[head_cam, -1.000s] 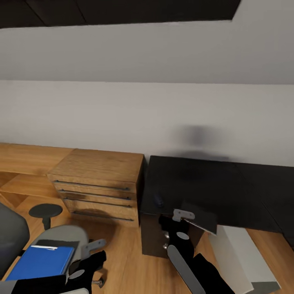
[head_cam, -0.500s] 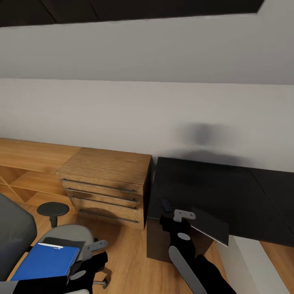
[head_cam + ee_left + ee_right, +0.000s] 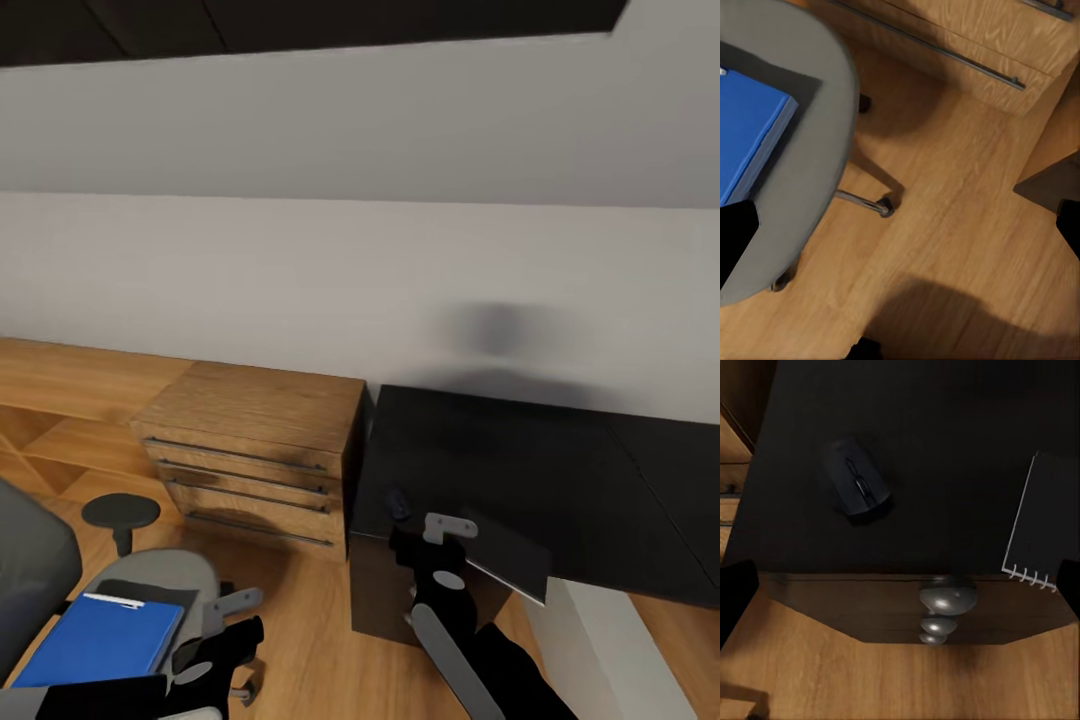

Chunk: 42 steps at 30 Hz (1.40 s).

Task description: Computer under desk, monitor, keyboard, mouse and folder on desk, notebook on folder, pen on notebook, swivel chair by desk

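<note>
One mouse [image 3: 857, 481], one folder [image 3: 100, 638], one notebook [image 3: 1047, 525].

Dark mouse [image 3: 857, 486] and notebook [image 3: 1044, 526] lie on the black desk [image 3: 480, 450]; blue folder [image 3: 98, 640] on chair.

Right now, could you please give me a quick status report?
Both jaws open, empty. Mouse and notebook on desk. Folder on swivel chair. Nothing blocking it.

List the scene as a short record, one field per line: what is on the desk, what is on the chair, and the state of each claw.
desk: glossy black top beside a light-wood dresser
mouse: on the desk near its front edge
notebook: on the desk, apart from the mouse
folder: blue, lying on the swivel chair seat
left claw: open, empty, near the chair
right claw: open, empty, above the desk's front edge
</note>
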### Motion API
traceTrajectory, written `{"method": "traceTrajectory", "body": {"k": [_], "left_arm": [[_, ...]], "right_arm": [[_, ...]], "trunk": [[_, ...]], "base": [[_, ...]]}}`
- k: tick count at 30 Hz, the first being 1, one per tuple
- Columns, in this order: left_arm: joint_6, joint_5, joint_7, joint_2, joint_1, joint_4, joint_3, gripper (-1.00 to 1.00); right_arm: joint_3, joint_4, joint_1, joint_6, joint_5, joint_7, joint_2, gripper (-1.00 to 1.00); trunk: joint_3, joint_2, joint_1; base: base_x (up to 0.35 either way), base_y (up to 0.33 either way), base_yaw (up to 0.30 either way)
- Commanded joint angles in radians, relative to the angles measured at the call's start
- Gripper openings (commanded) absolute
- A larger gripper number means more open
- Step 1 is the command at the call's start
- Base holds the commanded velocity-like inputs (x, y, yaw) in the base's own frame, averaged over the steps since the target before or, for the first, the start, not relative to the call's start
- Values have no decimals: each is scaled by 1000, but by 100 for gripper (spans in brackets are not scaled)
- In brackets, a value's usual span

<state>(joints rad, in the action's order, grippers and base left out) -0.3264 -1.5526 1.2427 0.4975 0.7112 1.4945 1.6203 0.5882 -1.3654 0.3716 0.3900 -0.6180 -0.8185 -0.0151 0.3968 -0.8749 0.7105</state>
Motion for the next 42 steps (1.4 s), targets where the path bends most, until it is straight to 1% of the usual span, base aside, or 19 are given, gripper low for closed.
{"method": "traceTrajectory", "body": {"k": [1, 5, 8, 9, 10, 19, 25, 30, 31, 36, 37, 40, 42], "left_arm": [[-5, -4, 1, 0, 2, -3, 3, 100], [-6, -5, 3, 0, 2, -20, 3, 100], [-6, -5, 2, -1, 2, -34, 3, 100], [-6, -5, 2, -10, 2, -49, 3, 100], [-6, -4, 3, -14, 2, -52, 3, 100], [-6, -4, 3, -22, 2, -56, 3, 100], [-7, -3, 3, -22, 2, -56, 3, 100], [-31, -2, 2, -22, 2, -55, 3, 100], [-45, -2, 2, -21, 2, -55, 3, 100], [-53, -2, 1, -22, 2, -55, 3, 100], [-55, -2, 1, -21, 2, -54, 3, 100], [-56, -1, 2, -22, 2, -54, 3, 100], [-57, 0, 0, -22, 2, -54, 3, 100]], "right_arm": [[7, 0, 1, 4, -4, -7, 0, 100], [21, 2, 1, 3, 7, -8, 1, 100], [23, 2, 1, 3, 9, -8, 1, 100], [24, 3, 1, 3, 10, -8, 1, 100], [24, 3, 1, 3, 10, -8, 1, 100], [25, 4, 1, 1, 30, -8, 0, 100], [25, 5, 1, 1, 31, -7, 0, 100], [30, 5, 1, 1, 30, -2, -2, 100], [41, 5, 1, 0, 30, -1, -1, 100], [49, 5, 1, -2, 31, 1, 1, 100], [51, 5, 1, -2, 32, 13, 9, 100], [51, 12, 1, -1, 32, 34, 24, 100], [50, 20, 1, -1, 33, 46, 26, 100]], "trunk": [[0, -1, 0], [-4, -1, 0], [-9, -1, 0], [-10, -1, 0], [-12, -1, 0], [-25, -1, 0], [-31, -1, 0], [-31, -1, 0], [-31, -1, 0], [-31, -1, 0], [-31, -1, 0], [-31, -1, 0], [-31, -1, 0]], "base": [[0, -93, 125], [0, -40, 124], [0, -8, 85], [0, -2, 25], [0, -1, 21], [0, 0, 67], [5, 0, 69], [175, 0, 10], [289, 0, 2], [300, 0, 1], [198, 0, 0], [95, 0, 0], [165, 0, 0]]}}
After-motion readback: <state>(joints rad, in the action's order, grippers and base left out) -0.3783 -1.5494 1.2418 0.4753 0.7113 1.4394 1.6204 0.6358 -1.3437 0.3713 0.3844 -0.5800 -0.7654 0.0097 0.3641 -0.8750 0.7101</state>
